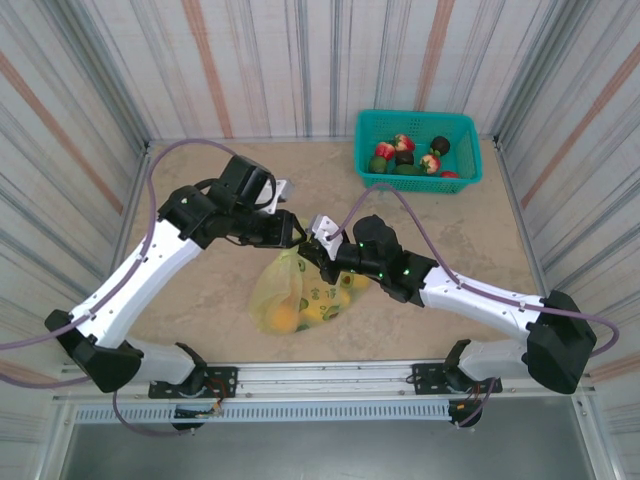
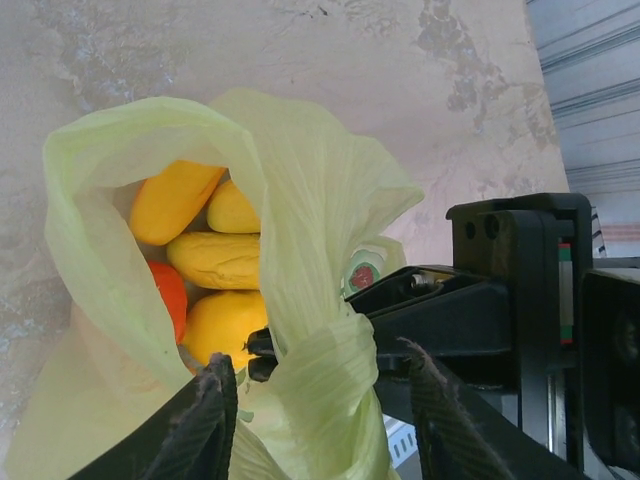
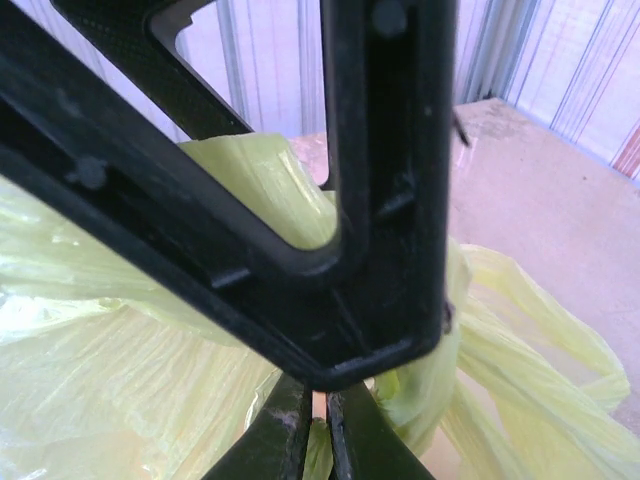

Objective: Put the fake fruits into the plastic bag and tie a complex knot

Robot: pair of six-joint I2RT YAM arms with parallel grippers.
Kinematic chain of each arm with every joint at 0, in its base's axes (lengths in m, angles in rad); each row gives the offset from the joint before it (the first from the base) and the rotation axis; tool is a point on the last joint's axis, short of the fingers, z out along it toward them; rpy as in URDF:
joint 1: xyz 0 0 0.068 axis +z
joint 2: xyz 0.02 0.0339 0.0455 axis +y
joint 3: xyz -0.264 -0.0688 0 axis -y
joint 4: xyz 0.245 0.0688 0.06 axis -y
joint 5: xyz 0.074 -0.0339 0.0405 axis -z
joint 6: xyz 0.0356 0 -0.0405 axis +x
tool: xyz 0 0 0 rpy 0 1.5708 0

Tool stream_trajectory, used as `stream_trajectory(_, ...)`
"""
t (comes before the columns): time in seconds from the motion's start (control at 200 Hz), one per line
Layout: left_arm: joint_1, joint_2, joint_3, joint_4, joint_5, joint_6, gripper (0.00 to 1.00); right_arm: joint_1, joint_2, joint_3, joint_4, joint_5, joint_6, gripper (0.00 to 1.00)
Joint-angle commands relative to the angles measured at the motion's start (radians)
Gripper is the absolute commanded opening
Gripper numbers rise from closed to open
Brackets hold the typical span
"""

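We judge the tying step begun: the plastic bag (image 1: pixel 285 300), fake fruits (image 2: pixel 215 258) inside, sits near centre, our right gripper (image 3: pixel 318 435) clenched on its gathered top, our left gripper (image 2: pixel 322 400) parted astride a handle strip (image 2: pixel 300 290) that next needs pinching and looping.

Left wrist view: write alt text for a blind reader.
A pale yellow-green plastic bag holding yellow and orange fake fruits sits on a beige table. The fingers of the left gripper straddle its bunched strip.
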Motion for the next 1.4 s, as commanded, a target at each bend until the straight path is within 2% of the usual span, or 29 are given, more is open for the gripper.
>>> stream_trajectory(0.0, -0.008, 0.020, -0.003, -0.010, -0.008, 0.023, 0.48, 0.010, -0.034, 0.010, 0.000, 0.008, -0.019, 0.10)
stream_trajectory(0.11, -0.012, 0.032, 0.000, -0.004, -0.002, 0.036, 0.39, 0.011, -0.041, 0.006, 0.000, 0.013, -0.020, 0.10)
stream_trajectory(0.245, -0.012, 0.046, -0.007, -0.003, 0.002, 0.044, 0.42, 0.011, -0.045, 0.001, 0.002, 0.009, -0.019, 0.10)
stream_trajectory(0.321, -0.013, 0.051, -0.009, 0.003, 0.004, 0.047, 0.40, 0.010, -0.046, -0.001, 0.003, 0.009, -0.019, 0.10)
stream_trajectory(0.361, -0.012, 0.053, -0.009, 0.009, 0.010, 0.051, 0.36, 0.011, -0.046, -0.003, 0.003, 0.009, -0.019, 0.10)
stream_trajectory(0.546, -0.014, 0.051, -0.007, 0.022, 0.022, 0.103, 0.00, 0.011, -0.050, -0.009, -0.005, 0.016, -0.016, 0.11)
stream_trajectory(0.596, -0.013, 0.044, -0.006, 0.027, 0.022, 0.126, 0.00, 0.010, -0.057, -0.008, -0.019, 0.021, -0.016, 0.16)
stream_trajectory(0.686, -0.015, 0.026, -0.003, 0.043, 0.024, 0.186, 0.00, 0.004, -0.110, -0.005, -0.076, 0.029, -0.008, 0.33)
stream_trajectory(0.811, -0.036, -0.005, -0.009, 0.058, 0.014, 0.317, 0.00, -0.024, -0.257, -0.034, -0.148, -0.038, 0.008, 0.42)
stream_trajectory(0.897, -0.081, -0.027, -0.024, 0.084, -0.017, 0.421, 0.00, -0.048, -0.362, -0.043, -0.199, -0.050, 0.037, 0.46)
stream_trajectory(1.047, -0.183, -0.026, 0.013, 0.066, -0.130, 0.618, 0.00, -0.142, -0.458, -0.023, -0.268, -0.003, 0.142, 0.49)
stream_trajectory(1.127, -0.198, -0.018, 0.041, 0.044, -0.144, 0.695, 0.00, -0.213, -0.445, 0.017, -0.320, 0.026, 0.219, 0.45)
stream_trajectory(1.257, -0.228, -0.020, 0.082, 0.046, -0.169, 0.821, 0.00, -0.314, -0.366, 0.098, -0.388, -0.071, 0.335, 0.37)
stream_trajectory(1.398, -0.252, -0.014, 0.137, 0.018, -0.146, 0.961, 0.00, -0.334, -0.320, 0.135, -0.397, -0.141, 0.313, 0.40)
